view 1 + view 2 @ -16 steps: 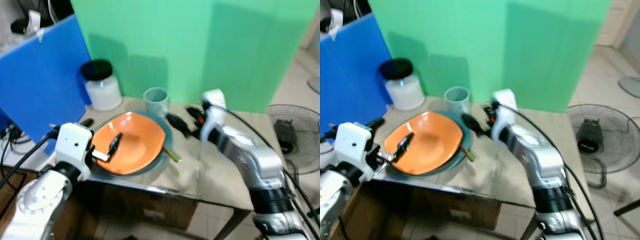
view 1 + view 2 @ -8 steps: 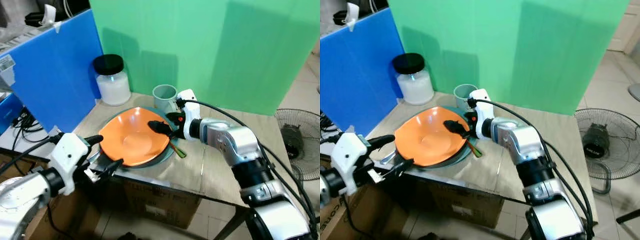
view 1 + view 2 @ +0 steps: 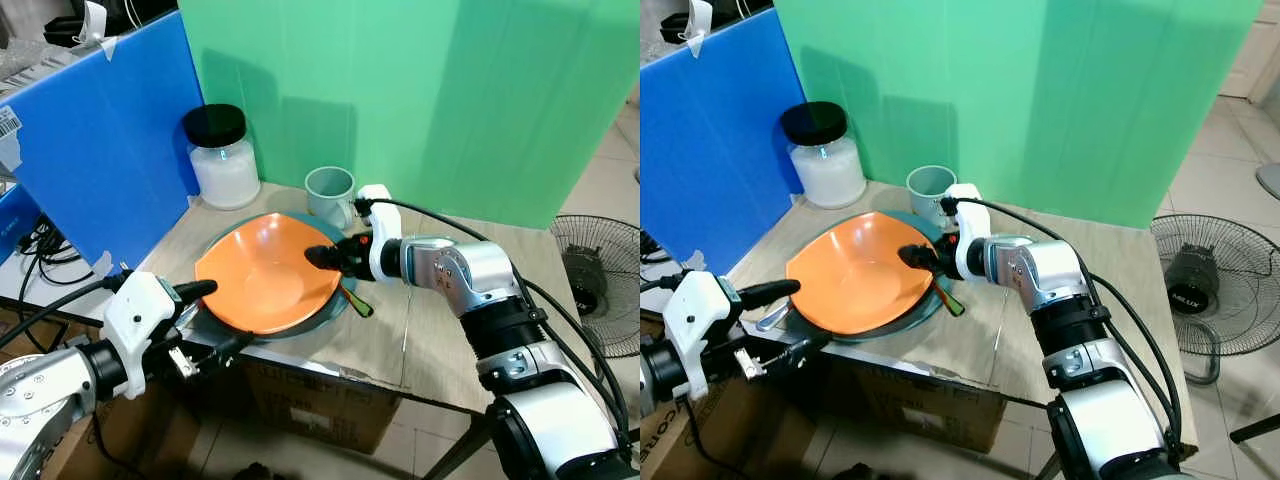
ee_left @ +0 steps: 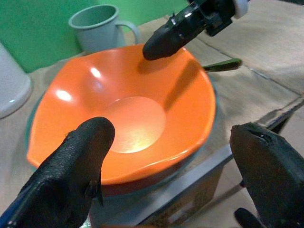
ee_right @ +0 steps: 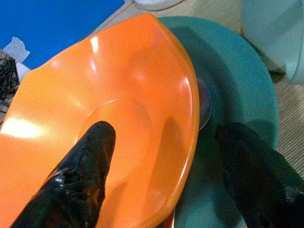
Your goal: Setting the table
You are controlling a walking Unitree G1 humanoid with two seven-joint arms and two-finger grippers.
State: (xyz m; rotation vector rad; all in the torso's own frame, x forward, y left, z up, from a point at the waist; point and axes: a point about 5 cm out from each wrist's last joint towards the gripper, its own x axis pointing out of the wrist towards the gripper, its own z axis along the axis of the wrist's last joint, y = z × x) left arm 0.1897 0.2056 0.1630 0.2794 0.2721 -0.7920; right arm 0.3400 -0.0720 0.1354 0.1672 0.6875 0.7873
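The glossy orange plastic bowl [image 3: 266,287] sits tilted on a round teal plate [image 3: 930,300] at the centre of the frame, its right edge raised off the plate. The right gripper [image 3: 328,258] straddles that raised rim with its jaws spread, one finger inside the bowl and one outside, not yet pinching. A green-tipped utensil [image 3: 355,304] lies on the plate, partly under the bowl, and a grey-green mug [image 3: 331,195] and a white jar with a black lid [image 3: 223,159] stand behind it. The left gripper [image 3: 214,320] hovers at lower left near the beige table's [image 3: 440,340] front edge, jaws spread and empty. To do this well, I judge the right fingers should close squarely on the rim and lift slowly, or the slick bowl may slide.
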